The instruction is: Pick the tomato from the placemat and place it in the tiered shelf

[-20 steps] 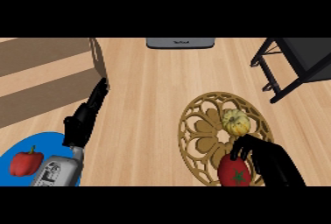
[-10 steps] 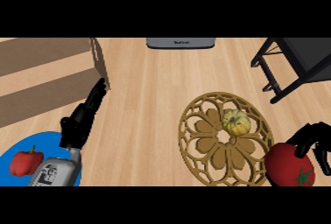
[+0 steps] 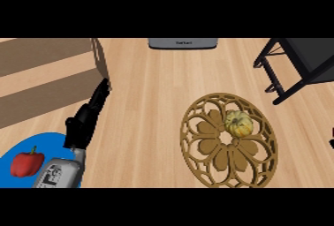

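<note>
The tomato is not visible anywhere in the head view, so where it lies cannot be told. The round, openwork wooden placemat (image 3: 228,139) it belongs to sits well to the right of the left hand, and it carries only a small yellow-green squash (image 3: 239,124), lying right of the mat's middle.

Of the right hand (image 3: 331,140), only a dark sliver shows at the view's right edge, just beyond the placemat's rim. Whether its fingers are spread or curled cannot be told, nor whether it holds anything.

The left hand (image 3: 88,118) is at the view's left, black fingers stretched out straight and pointing up and away along the wooden counter (image 3: 150,101), holding nothing. Its grey forearm (image 3: 62,173) comes in from the lower edge.

Below and to the left of that hand lies a blue plate (image 3: 20,152), partly covered by the forearm, with a red bell pepper (image 3: 27,162) on it.

Far to the right of the left hand and beyond it, in the upper right corner, stands the black tiered shelf (image 3: 301,62). Straight ahead at the top edge, between hand and shelf, sits a grey appliance (image 3: 183,43).
</note>
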Controlling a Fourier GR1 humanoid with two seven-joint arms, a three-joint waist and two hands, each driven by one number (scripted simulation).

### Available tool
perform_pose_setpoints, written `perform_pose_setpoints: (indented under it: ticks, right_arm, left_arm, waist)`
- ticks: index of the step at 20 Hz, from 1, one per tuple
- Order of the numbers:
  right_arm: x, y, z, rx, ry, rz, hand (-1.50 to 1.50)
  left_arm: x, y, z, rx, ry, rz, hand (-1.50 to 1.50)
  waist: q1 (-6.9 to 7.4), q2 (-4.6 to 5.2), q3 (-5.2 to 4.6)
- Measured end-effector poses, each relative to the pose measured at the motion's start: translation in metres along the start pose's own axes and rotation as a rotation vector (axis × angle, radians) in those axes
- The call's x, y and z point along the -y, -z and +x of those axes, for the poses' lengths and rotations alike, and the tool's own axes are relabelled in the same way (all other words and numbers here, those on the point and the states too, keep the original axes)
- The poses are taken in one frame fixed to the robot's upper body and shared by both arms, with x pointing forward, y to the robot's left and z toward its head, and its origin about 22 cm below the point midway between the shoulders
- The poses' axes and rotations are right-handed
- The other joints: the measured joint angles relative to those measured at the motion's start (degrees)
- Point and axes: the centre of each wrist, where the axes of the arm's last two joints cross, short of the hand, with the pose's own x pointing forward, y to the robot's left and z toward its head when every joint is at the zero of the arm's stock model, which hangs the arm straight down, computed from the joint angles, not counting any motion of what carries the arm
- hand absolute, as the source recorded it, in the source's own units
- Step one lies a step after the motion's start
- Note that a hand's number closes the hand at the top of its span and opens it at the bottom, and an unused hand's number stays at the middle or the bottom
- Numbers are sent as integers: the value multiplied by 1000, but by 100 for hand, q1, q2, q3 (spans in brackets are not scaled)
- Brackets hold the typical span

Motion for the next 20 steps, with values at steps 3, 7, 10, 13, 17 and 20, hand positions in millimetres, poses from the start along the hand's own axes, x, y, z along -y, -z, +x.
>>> perform_pose_setpoints:
  ticks: [3,7,10,13,17,20]
  right_arm:
    - [16,12,8,2,-22,-60,150]
    - [36,36,14,-8,-20,-118,150]
    - [48,58,16,-13,-23,-153,150]
    - [57,76,18,-21,-33,-194,150]
    - [63,100,22,-27,-43,-245,150]
    - [75,114,16,-26,-70,-266,150]
  left_arm:
    - [-4,1,1,3,-4,-3,0]
    - [-2,-2,-3,3,-8,-11,0]
    - [-1,3,-1,5,-2,-14,0]
    - [2,2,-5,6,0,-16,0]
    - [-2,3,-4,10,-4,-16,0]
    - [-3,2,1,11,-3,-16,0]
  waist:
    - [21,3,-1]
    - [47,8,-1]
    - [57,13,-3]
    - [65,16,0]
    - [79,18,-2]
    - [81,17,0]
